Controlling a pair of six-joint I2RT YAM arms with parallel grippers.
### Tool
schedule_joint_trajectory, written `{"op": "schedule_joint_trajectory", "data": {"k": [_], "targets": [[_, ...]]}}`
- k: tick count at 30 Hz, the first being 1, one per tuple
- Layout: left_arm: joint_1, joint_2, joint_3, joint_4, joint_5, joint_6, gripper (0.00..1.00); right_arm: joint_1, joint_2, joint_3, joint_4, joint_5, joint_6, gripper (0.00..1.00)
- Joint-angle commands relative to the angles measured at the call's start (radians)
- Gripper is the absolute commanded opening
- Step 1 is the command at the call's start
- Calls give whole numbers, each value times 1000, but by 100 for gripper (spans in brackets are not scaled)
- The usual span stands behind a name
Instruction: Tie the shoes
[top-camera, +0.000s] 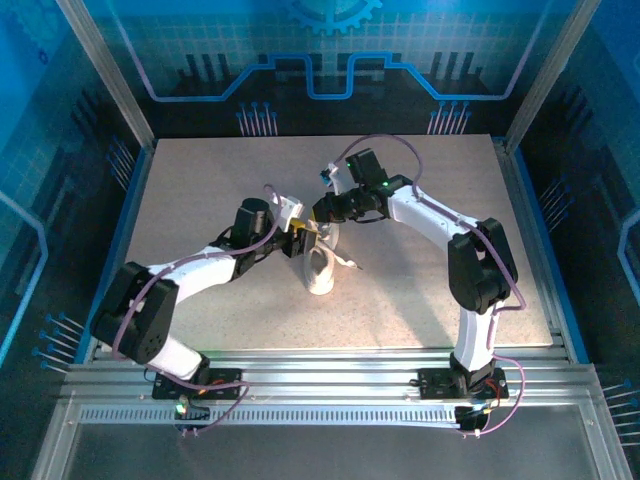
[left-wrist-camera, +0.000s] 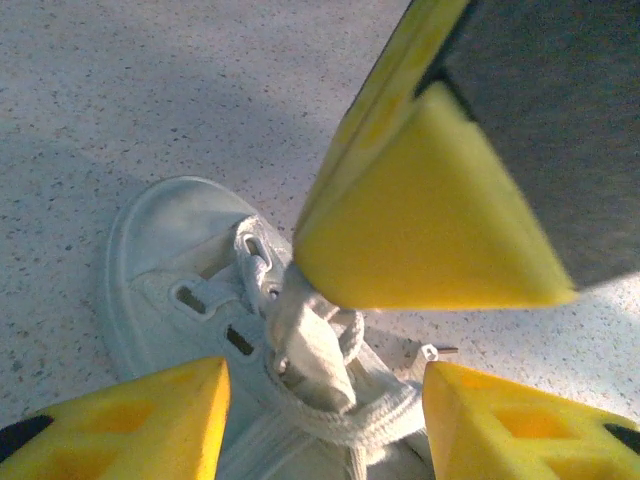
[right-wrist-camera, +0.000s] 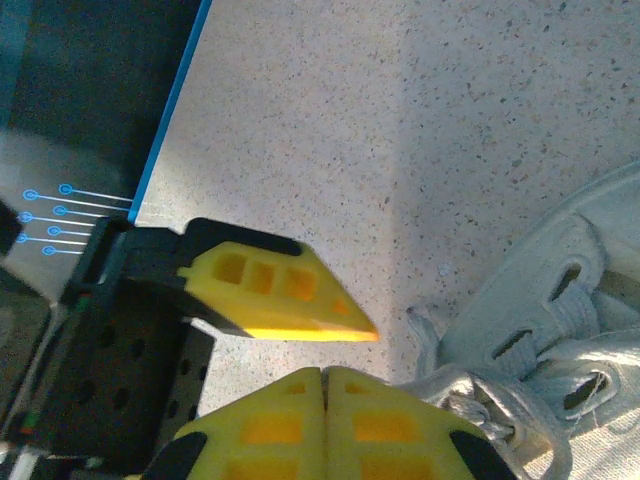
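Plainly the left end effector hangs half open, empty, astride the laces — shoe lengthways beneath it, toe away — with the right end effector shut beside it, hold unclear.

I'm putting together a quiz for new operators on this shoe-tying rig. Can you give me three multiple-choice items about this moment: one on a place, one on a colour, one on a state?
1. Where on the table does the sneaker lie?
A. in the far left corner
B. near the middle, where the two grippers meet
C. at the right edge

2. What colour are the fingers of the left gripper?
A. yellow
B. red
C. green

3. How do the jaws of the right gripper stand?
A. wide apart
B. crossed over each other
C. pressed together

Answers: 1 B, the top view shows it mid-table under both grippers. 2 A, both show yellow in the left wrist view. 3 C, its two fingers touch along their length in the right wrist view.
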Motion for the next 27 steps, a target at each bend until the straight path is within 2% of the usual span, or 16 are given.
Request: {"op": "schedule_joint_trajectory", "data": {"k": [1, 6, 11, 14, 16, 20, 24, 27], "targets": [[8, 49, -2, 141, 53, -49, 53, 8, -11, 30, -20, -31, 3, 0], [8, 107, 6, 201, 70, -85, 47, 9, -5, 37, -20, -44, 19, 1], [13, 118, 13, 187, 66, -94, 13, 13, -8, 31, -26, -65, 30, 18], [24, 120, 12, 164, 60, -108, 1, 6, -35, 13, -26, -64, 29, 35], [33, 121, 6, 164, 60, -123, 0, -10, -63, -6, -29, -50, 38, 44], [40, 127, -4, 172, 66, -163, 0, -19, -133, -39, -58, 29, 35, 51], [46, 131, -36, 218, 61, -211, 0, -21, -136, -64, -105, 124, 47, 51], [48, 144, -46, 251, 75, -247, 1, -31, -99, -78, -110, 134, 73, 49]]}}
